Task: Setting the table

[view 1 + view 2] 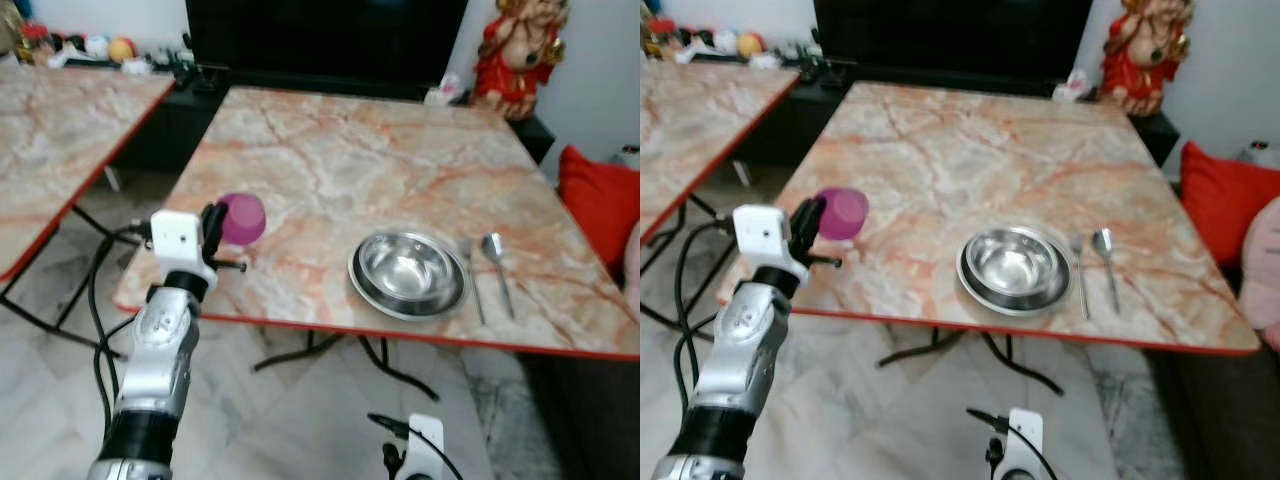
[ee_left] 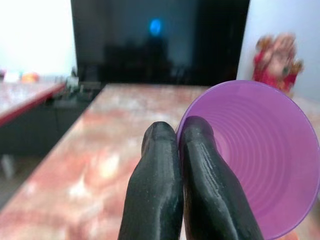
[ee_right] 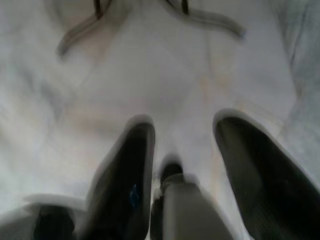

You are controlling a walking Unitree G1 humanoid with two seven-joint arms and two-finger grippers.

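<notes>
Purple cup pinched by its rim in the left gripper, above the marble table's near-left edge.
Steel bowl, fork and spoon lie right; right gripper hangs low, fingers apart.

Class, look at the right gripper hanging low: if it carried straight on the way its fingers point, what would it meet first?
Most likely the pale marble floor. The right gripper points down at it with its fingers apart, and nothing lies between, though blur leaves the depth uncertain.
</notes>
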